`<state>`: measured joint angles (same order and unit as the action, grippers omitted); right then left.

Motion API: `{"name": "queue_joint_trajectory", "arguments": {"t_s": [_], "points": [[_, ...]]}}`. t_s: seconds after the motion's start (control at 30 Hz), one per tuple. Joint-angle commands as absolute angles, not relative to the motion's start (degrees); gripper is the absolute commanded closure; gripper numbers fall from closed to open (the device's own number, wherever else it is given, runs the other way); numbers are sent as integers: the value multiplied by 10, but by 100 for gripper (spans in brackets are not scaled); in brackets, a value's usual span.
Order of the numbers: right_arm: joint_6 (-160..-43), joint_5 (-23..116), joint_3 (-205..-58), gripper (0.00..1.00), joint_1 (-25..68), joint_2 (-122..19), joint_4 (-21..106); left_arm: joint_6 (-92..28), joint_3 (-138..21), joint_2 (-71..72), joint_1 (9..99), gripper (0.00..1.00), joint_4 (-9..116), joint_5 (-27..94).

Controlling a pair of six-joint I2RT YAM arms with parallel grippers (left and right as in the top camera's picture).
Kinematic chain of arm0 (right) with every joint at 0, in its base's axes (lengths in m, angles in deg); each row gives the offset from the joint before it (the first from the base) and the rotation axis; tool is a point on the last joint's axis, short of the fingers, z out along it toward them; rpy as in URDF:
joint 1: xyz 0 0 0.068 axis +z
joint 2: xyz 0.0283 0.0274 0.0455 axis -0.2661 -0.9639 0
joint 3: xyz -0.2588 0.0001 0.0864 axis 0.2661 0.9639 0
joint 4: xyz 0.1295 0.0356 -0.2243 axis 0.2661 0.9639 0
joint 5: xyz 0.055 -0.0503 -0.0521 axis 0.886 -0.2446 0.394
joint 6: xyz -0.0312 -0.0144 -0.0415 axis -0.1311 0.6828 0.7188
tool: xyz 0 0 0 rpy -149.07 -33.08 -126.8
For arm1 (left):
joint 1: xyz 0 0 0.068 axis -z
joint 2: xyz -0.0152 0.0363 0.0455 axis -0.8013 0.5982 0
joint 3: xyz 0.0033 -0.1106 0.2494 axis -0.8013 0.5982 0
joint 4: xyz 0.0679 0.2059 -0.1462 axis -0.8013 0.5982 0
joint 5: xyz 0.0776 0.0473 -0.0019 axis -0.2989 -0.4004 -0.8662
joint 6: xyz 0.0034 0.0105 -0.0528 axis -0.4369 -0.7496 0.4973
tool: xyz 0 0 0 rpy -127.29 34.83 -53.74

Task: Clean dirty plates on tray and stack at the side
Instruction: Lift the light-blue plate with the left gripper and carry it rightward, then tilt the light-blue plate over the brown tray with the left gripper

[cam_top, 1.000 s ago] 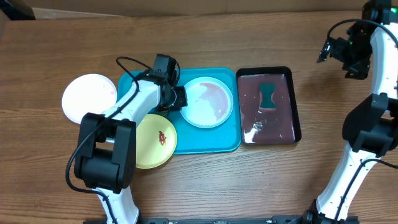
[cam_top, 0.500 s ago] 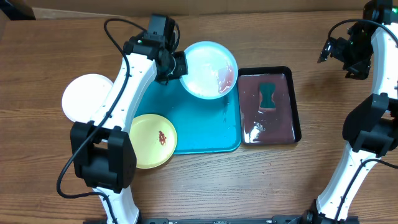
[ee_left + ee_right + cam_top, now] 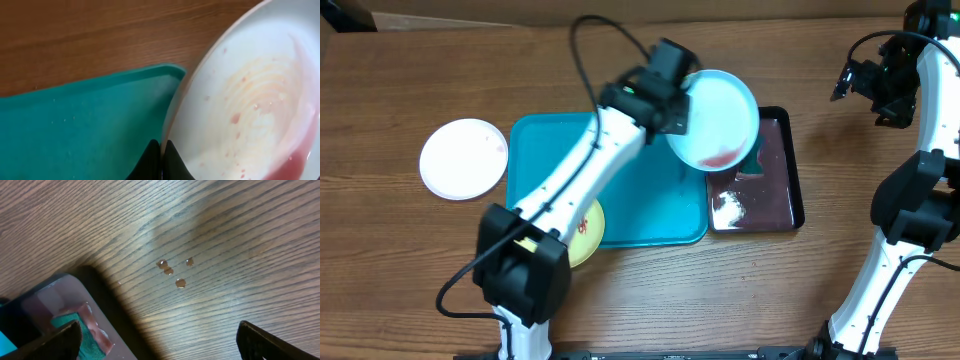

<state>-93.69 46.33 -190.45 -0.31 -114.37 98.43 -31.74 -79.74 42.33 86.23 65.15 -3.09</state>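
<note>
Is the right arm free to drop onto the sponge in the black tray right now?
Probably not straight down: the left arm holds the white plate tilted over the black tray, covering the sponge in the overhead view. The right arm sits off to the side, jaws open.

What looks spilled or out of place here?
A few brownish drops lie on the wooden table beside the black tray: spilled liquid. The left gripper holds the white plate tilted, reddish liquid pooled at its low edge.

tray (image 3: 650, 200) lay centre | narrow tray (image 3: 782, 205) right of it | my held plate (image 3: 715, 115) over both | second plate (image 3: 463, 158) left | third plate (image 3: 590, 235) lower-left
</note>
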Motion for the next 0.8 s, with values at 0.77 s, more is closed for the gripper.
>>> {"name": "queue_joint_trajectory", "arguments": {"t_s": [0.77], "points": [[-937,470,-1913,0,-4,-1130,983,-637,-816,422,1183,96,473,-763]]}}
